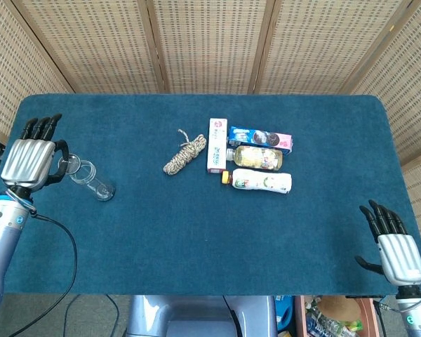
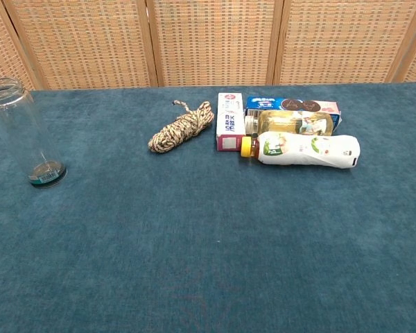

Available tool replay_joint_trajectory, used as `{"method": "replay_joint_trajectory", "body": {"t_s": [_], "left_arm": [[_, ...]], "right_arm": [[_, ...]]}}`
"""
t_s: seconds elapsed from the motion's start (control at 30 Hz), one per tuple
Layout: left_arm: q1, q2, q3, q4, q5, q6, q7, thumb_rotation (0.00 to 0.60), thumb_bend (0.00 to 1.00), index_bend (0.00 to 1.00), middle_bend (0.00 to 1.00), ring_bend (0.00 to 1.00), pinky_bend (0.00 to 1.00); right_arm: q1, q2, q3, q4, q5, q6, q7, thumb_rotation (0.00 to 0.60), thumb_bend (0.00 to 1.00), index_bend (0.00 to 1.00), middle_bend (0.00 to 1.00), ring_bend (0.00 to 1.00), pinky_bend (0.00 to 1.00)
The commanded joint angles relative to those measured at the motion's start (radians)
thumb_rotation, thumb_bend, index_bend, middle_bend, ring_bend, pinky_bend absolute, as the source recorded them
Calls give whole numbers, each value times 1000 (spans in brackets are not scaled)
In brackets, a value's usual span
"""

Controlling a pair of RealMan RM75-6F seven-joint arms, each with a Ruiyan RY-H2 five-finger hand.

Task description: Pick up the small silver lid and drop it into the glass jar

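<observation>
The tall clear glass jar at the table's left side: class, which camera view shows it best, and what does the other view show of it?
The chest view: the tall clear glass jar shows side-on, upright from open rim to base, unobstructed. The head view looks down on the jar, foreshortened into rim and base, with the left hand close beside its rim.

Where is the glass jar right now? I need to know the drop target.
The glass jar stands upright at the table's far left in both views, well left of the rope coil, with the left robot hand just beside its mouth in the head view.
</observation>
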Motion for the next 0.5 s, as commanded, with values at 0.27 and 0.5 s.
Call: {"method": "replay_joint_trajectory", "body": {"t_s": [0.27,0.5], "left_arm": [[-29,-52,36,66,-17,-18,-17,600,538,606,0,0,0],[-46,-81,61,97,-33,-11,4,600,539,606,0,0,0]], "right_arm": [[2,-4,0,4,-1,-2,-4,600,122,66,0,0,138],[2,-2,0,2,3,-3,-1,600,122,66,0,0,138]]}}
